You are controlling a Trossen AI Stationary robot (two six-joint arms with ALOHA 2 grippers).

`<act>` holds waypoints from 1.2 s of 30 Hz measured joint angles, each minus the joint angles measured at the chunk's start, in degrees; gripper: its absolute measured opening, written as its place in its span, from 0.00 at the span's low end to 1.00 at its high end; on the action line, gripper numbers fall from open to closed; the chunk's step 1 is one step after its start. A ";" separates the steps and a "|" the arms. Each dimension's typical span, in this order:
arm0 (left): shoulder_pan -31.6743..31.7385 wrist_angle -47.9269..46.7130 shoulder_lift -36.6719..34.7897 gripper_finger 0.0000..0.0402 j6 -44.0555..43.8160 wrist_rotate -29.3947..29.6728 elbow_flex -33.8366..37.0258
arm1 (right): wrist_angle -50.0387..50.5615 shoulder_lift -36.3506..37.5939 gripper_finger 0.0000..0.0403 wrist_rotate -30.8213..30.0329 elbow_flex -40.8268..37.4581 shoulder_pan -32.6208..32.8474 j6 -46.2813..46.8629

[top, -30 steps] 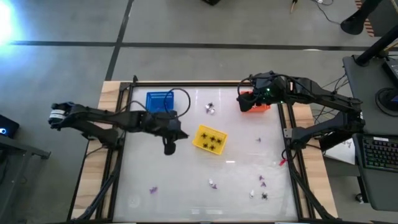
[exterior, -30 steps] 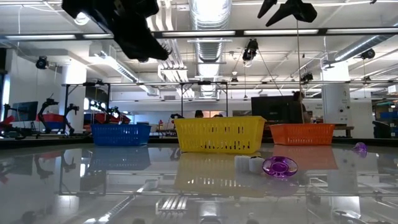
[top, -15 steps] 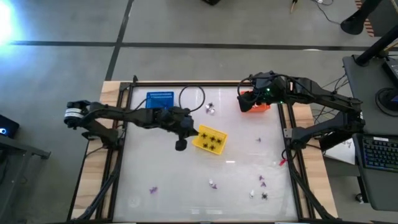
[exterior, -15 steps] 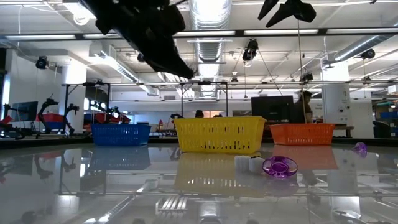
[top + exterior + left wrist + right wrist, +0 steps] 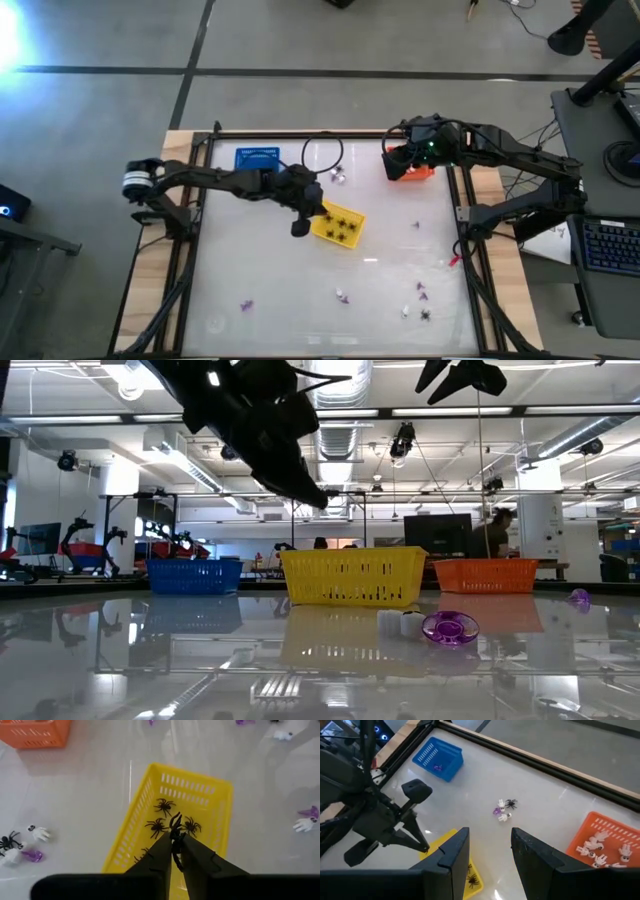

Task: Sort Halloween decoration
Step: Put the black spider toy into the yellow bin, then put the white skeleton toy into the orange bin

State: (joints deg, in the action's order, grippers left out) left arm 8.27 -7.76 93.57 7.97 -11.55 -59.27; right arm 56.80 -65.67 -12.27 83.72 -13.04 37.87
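Note:
My left gripper (image 5: 316, 208) (image 5: 174, 839) hangs over the yellow basket (image 5: 338, 225) (image 5: 200, 795), shut on a black toy spider (image 5: 175, 823). Several black spiders (image 5: 161, 826) lie in that basket. My right gripper (image 5: 490, 852) is open and waits above the orange basket (image 5: 415, 167) (image 5: 610, 832), which holds white pieces. The blue basket (image 5: 257, 160) (image 5: 438, 757) holds a purple bit. A small cluster of a spider, a purple bit and white bits (image 5: 338, 174) (image 5: 504, 810) lies on the table between the blue and orange baskets. My left gripper pinches the black spider (image 5: 175, 823) between its two fingertips (image 5: 165, 842), and the spider sticks out past them. The fingers slant down from the table's left. The spider is lifted clear, above the yellow basket's inside.
More loose pieces lie near the table's near edge: purple bits (image 5: 246, 305) (image 5: 420, 290), a white bit (image 5: 343, 295), a spider (image 5: 426, 314). One purple bit (image 5: 416, 224) sits right of the yellow basket. The low view shows a purple ring (image 5: 449, 627) close to the camera.
My left arm has swung toward the table's right, from beside the blue basket to over the yellow basket, carrying the spider and dipping lower in the low view. The right arm has kept still.

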 joint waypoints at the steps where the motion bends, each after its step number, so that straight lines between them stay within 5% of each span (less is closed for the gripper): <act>1: 0.04 -0.11 0.32 0.07 0.07 0.00 0.00 | 0.00 0.00 0.35 0.00 0.00 0.00 -0.51; 12: 0.81 0.25 1.30 0.17 0.13 0.82 -0.07 | 0.00 0.00 0.35 -2.48 0.00 0.00 -2.08; 20: 2.45 -17.38 -3.12 0.17 4.92 7.17 -6.98 | 0.04 -1.37 0.35 -2.80 -0.39 0.00 -2.13; 27: 4.03 -28.65 -7.94 0.17 5.67 8.50 -9.01 | -0.11 -8.07 0.35 -2.82 -0.42 0.00 -6.00; 36: 4.07 -34.90 -16.66 0.17 3.75 11.58 -6.66 | -3.75 -20.06 0.35 -1.16 0.16 -0.43 -23.46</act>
State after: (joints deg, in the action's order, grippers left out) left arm 12.34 -42.66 76.91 11.72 0.03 -65.93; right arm 53.04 -85.73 -13.43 83.88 -13.47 14.41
